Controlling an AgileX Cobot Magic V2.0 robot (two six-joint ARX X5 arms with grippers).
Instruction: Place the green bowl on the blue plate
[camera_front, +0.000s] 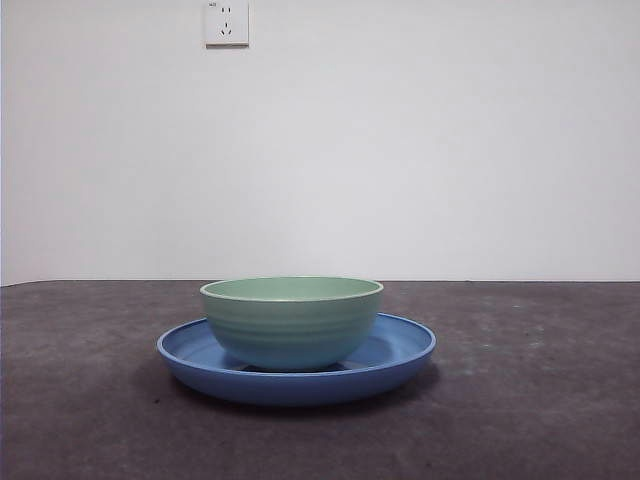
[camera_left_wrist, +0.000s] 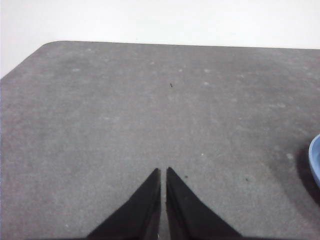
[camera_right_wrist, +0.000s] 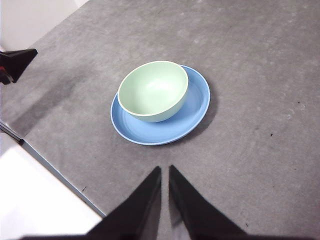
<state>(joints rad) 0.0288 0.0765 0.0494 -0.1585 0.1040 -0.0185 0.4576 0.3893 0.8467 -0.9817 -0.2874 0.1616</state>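
A pale green bowl (camera_front: 292, 322) sits upright inside a wide blue plate (camera_front: 400, 358), and the plate rests flat on a dark grey surface (camera_front: 540, 400). Seen level from the front, the bowl's base touches the plate's floor and the plate's rim shows on both sides of it. From the right wrist camera, looking down at a slant, the bowl (camera_right_wrist: 153, 91) lies off-centre in the plate (camera_right_wrist: 192, 107): a broad crescent of blue shows on the side nearer that camera, while the bowl's far edge reaches the plate's far rim.

The right gripper (camera_right_wrist: 165, 171) hangs above the bare surface, near the plate but apart from it, holding nothing. Its two black jaws are pressed almost together, with only a thin slit between them. The bowl and plate lie straight ahead of these jaws.

The left gripper (camera_left_wrist: 163, 171) is also empty, its jaws likewise pressed nearly together over bare surface. Only a sliver of the plate's rim (camera_left_wrist: 315, 159) shows at the edge of its view, so the plate lies off to one side of it. The right arm appears to be the nearer.

Judging from this, the task looks complete. Being round, the bowl has no long axis to line up with.

A white wall socket (camera_front: 227, 22) is on the wall behind.
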